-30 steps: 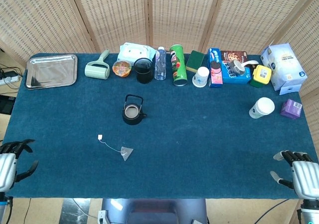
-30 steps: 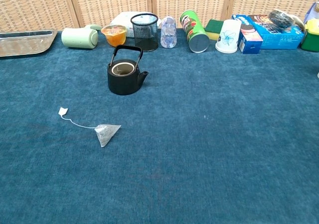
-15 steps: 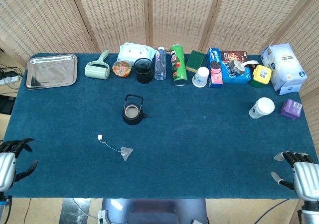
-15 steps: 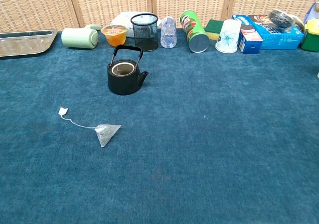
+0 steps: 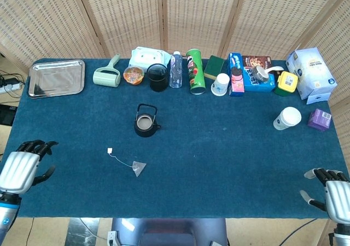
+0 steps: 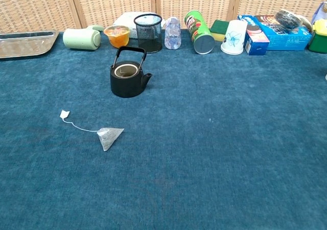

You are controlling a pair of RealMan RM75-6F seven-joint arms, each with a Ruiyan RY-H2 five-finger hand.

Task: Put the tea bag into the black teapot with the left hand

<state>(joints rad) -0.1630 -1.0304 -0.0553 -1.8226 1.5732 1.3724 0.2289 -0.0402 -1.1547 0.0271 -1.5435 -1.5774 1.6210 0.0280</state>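
Note:
The tea bag point(image 5: 138, 169) point(image 6: 109, 136), a grey pyramid with a string and white tag, lies flat on the blue cloth near the front. The black teapot point(image 5: 146, 123) point(image 6: 127, 79) stands upright and lidless behind it, handle raised. My left hand point(image 5: 23, 165) is at the table's front left edge, well left of the tea bag, holding nothing, fingers apart. At the front right corner my right hand point(image 5: 333, 192) is also empty with fingers apart. Neither hand shows in the chest view.
A metal tray point(image 5: 56, 77) sits at the back left. Along the back edge stand a green roller point(image 5: 107, 75), mesh cup point(image 5: 157, 77), bottle point(image 5: 175, 69), green can point(image 5: 195, 71), paper cup point(image 5: 220, 84) and boxes point(image 5: 251, 74). A lidded cup point(image 5: 287, 118) is at right.
My left hand has risen and moved inward over the table's front left edge. The right hand has barely moved. Tea bag and teapot have not moved.

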